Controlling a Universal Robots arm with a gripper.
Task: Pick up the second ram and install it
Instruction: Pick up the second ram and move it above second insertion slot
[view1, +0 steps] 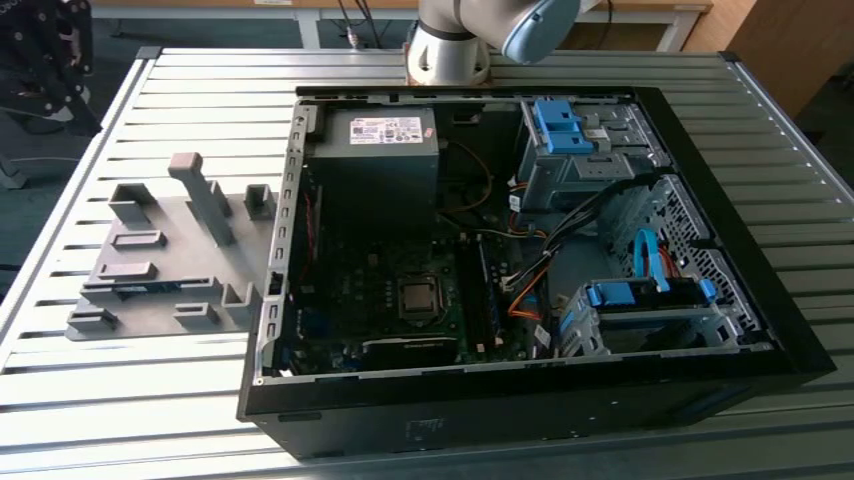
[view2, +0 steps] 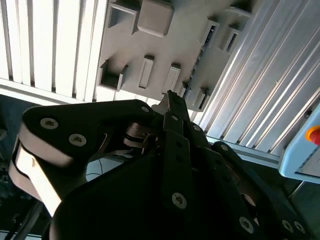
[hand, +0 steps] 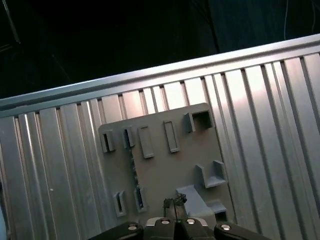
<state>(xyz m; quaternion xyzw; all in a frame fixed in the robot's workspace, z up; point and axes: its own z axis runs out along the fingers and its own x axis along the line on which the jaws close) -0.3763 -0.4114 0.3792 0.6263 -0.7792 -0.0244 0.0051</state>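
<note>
Evidently early | second ram (hand: 134, 170) stands on edge in grey fixture (view1: 160, 262), exterior view's left | tool (hand: 173, 204) above fixture in first wrist view, fingers together, empty | ram neither picked nor installed.

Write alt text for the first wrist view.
The gripper, its fingers together, hangs over a grey fixture plate that lies on a slatted metal table. A thin dark strip, likely the second ram, stands on edge in the plate's slots.
</note>
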